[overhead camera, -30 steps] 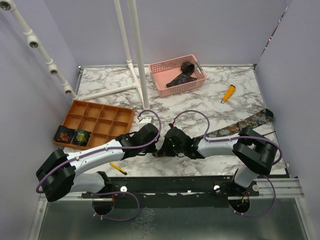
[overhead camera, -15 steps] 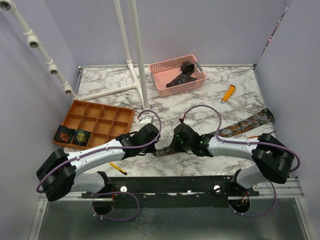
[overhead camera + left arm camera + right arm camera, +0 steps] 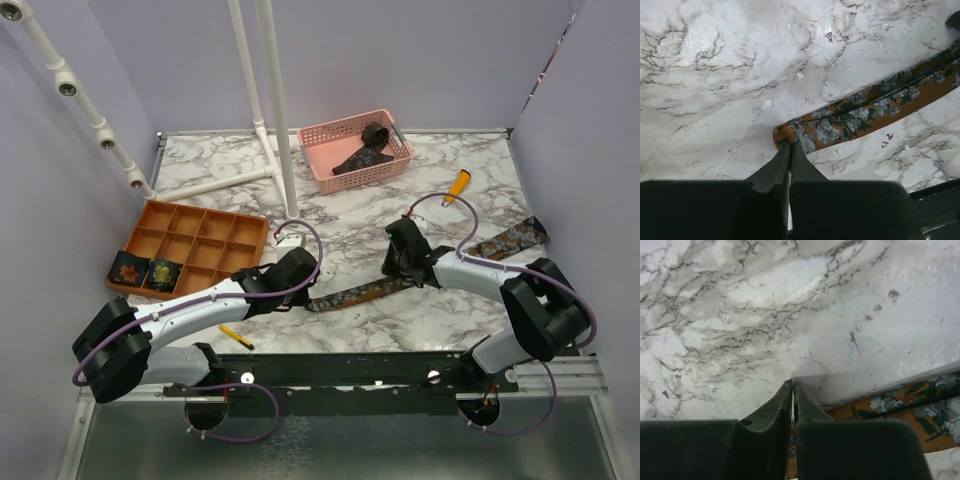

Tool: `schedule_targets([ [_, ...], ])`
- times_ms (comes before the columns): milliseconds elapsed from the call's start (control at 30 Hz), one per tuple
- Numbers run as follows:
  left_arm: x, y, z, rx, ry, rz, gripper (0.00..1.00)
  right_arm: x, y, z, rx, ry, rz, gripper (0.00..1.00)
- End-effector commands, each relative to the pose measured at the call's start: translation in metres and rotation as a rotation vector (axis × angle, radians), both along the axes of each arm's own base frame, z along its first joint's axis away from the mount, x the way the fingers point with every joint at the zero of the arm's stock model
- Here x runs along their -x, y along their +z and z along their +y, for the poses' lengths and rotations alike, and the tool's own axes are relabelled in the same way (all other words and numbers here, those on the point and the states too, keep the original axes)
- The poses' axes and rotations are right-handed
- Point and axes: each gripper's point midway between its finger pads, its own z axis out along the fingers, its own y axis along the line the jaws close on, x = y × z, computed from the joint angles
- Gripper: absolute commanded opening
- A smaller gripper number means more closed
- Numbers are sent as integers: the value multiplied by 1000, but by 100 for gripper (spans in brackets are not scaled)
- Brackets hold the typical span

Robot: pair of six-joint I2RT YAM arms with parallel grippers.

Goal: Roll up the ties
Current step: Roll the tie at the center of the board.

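Tie (image 3: pixel 865 107) unrolled flat, orange-green floral; left pincer (image 3: pixel 790 144) clenched on its narrow end, right pincer (image 3: pixel 792 384) clenched empty.

four ties (image 3: pixel 360 293), two tools (image 3: pixel 456 186)

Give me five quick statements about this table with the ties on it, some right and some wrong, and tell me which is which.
1. A long tie lies stretched out on the table. True.
2. The orange tray holds two rolled ties. True.
3. The pink basket is empty. False: a dark tie lies in it.
4. The right gripper is wide open. False: its fingers are shut, with the tips at the long tie's edge.
5. The left gripper is closed at one end of the long tie. True.
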Motion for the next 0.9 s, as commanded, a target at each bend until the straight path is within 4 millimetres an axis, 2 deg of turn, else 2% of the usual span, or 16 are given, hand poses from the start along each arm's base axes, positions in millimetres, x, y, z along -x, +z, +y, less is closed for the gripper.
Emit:
schedule_targets([
  [0, -4, 7, 4, -10, 10, -34, 0, 40, -44, -27, 89, -45, 161, 7],
  [233, -4, 8, 4, -14, -4, -38, 0, 96, -75, -42, -5, -218, 320, 5],
  [333, -5, 11, 2, -10, -12, -41, 0, 120, -81, -45, -69, -252, 356, 5],
  [433, -5, 11, 0, -15, -21, -43, 0, 131, -81, -47, -106, -252, 362, 5],
  [533, -4, 11, -7, -31, -40, -46, 0, 126, -74, -45, -105, -237, 341, 5],
  [867, -4, 17, -29, -132, -77, -77, 0, 89, -45, -30, -102, -169, 235, 5],
])
